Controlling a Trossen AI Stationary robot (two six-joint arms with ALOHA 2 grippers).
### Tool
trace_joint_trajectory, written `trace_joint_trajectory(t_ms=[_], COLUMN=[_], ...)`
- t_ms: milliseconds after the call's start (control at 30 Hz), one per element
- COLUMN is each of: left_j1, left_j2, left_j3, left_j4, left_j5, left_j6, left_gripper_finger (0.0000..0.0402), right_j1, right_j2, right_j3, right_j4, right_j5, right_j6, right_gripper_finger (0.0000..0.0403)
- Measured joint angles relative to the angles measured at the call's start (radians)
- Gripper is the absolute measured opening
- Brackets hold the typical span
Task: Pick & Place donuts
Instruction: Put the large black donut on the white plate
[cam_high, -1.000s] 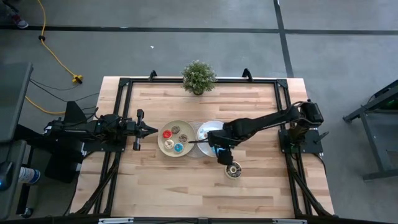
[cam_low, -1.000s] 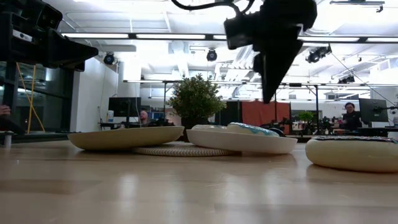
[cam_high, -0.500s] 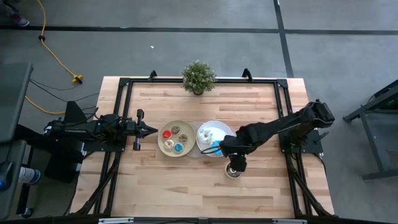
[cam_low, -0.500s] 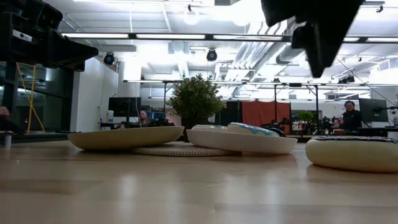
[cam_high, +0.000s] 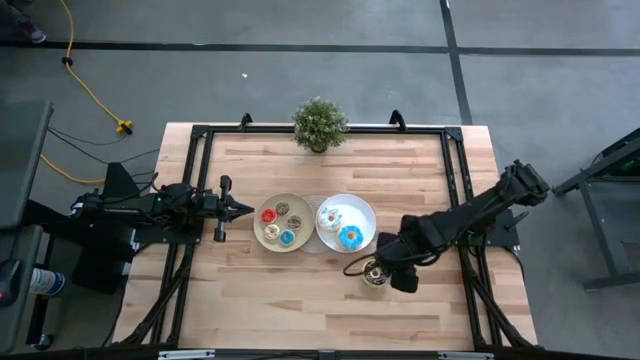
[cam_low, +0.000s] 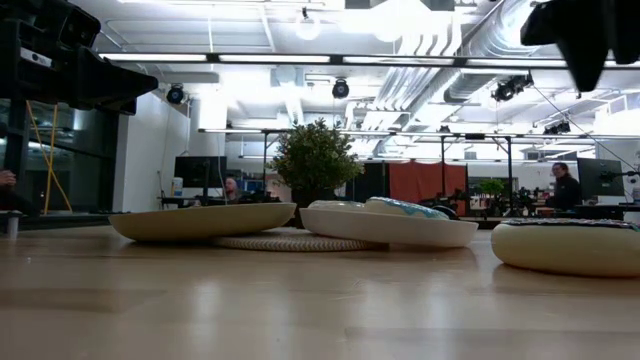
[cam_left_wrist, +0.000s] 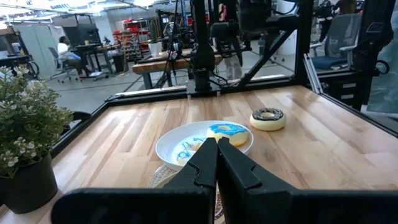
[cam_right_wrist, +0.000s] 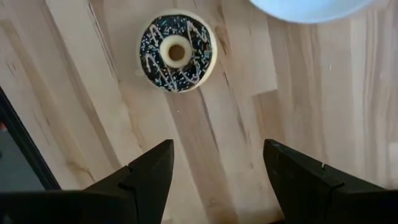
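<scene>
Since a second ago, my right arm has swung away from the white plate (cam_high: 346, 222) and toward the table's right side, and my right gripper (cam_high: 384, 272) now hangs over the dark-iced donut (cam_high: 375, 275) on the bare wood.

From above, the white plate holds a blue-iced donut (cam_high: 350, 237) and a white-and-blue one (cam_high: 330, 217). The beige plate (cam_high: 283, 222) just beside it carries a red donut (cam_high: 270, 215), a small blue one (cam_high: 287, 237) and small brown ones. A potted plant (cam_high: 319, 124) stands at the far edge of the table (cam_high: 300, 300). My left gripper (cam_high: 240, 208) waits near the beige plate, its fingers pressed together.

At table height, the beige plate (cam_low: 203, 221) and the white plate (cam_low: 390, 227) sit on a woven mat (cam_low: 268, 241), with the dark-iced donut (cam_low: 566, 245) well apart from them.

Through my left wrist camera, my closed left fingers (cam_left_wrist: 214, 168) point at the white plate (cam_left_wrist: 203, 142), with the dark-iced donut (cam_left_wrist: 268, 118) beyond it.

Through my right wrist camera, my right fingers (cam_right_wrist: 149, 171) stand wide apart and hold nothing. The dark-iced donut (cam_right_wrist: 176, 52), drizzled and sprinkled, lies flat on the wood ahead of them, near the white plate's rim (cam_right_wrist: 309, 9).
</scene>
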Motion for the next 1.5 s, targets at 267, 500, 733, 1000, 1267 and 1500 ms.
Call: trace_joint_trajectory(t_ms=[267,500,733,1000,1267,1500], left_j1=[0.0,0.0,0.0,0.0,0.0,0.0], left_j2=[0.0,0.0,0.0,0.0,0.0,0.0], left_j3=[0.0,0.0,0.0,0.0,0.0,0.0], left_j4=[0.0,0.0,0.0,0.0,0.0,0.0], left_j5=[0.0,0.0,0.0,0.0,0.0,0.0], left_j6=[0.0,0.0,0.0,0.0,0.0,0.0], left_gripper_finger=[0.0,0.0,0.0,0.0,0.0,0.0], right_j1=[0.088,0.162,0.172,0.101,0.012,-0.046], right_j2=[0.0,0.001,0.003,0.007,0.007,0.007], right_j3=[0.0,0.0,0.0,-0.095,-0.223,-0.277], right_j4=[-0.001,-0.03,-0.021,0.12,0.337,0.406], right_j5=[0.011,0.1,0.106,-0.026,-0.054,-0.057], right_j6=[0.211,0.446,0.533,0.55,0.549,0.529], right_gripper_finger=[0.0241,0.0241,0.0241,0.0241,0.0241,0.0241])
